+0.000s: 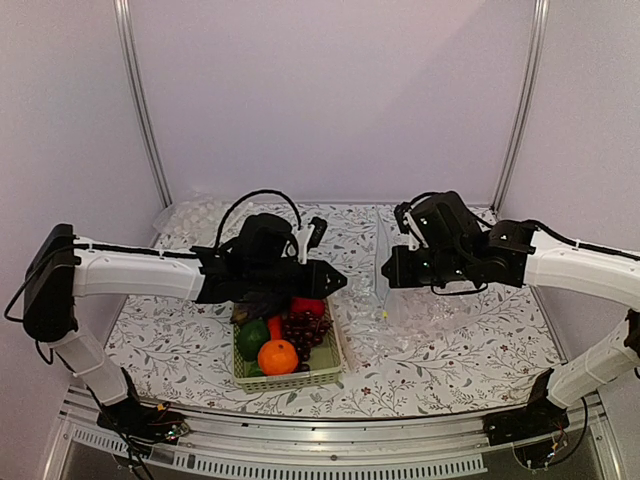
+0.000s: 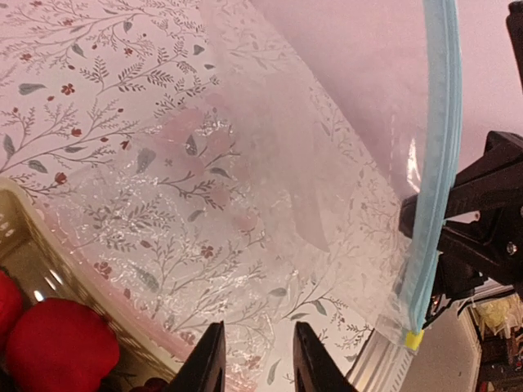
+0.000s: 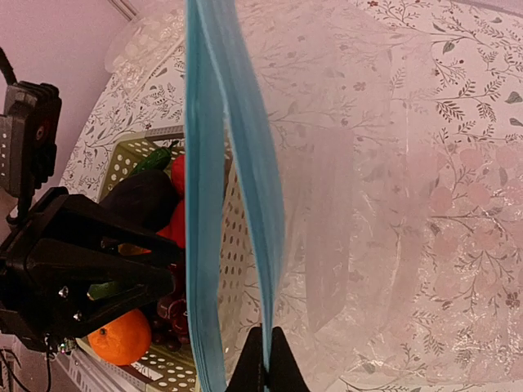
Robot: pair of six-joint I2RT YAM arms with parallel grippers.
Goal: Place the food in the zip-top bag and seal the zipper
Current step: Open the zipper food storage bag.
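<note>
Thin, floppy plastic, so the bag is prob best gripped at the stiffer zipper, where it's pinched by the right fingers; left fingers are spread.

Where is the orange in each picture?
Top external: the orange sits at the front of the basket, low and left of the middle.
Left wrist: not in it; only a basket corner with red fruit shows at the lower left.
Right wrist: near the lower left corner, in the basket, left of the zip-top bag.
Shared landmark: the basket.
</note>
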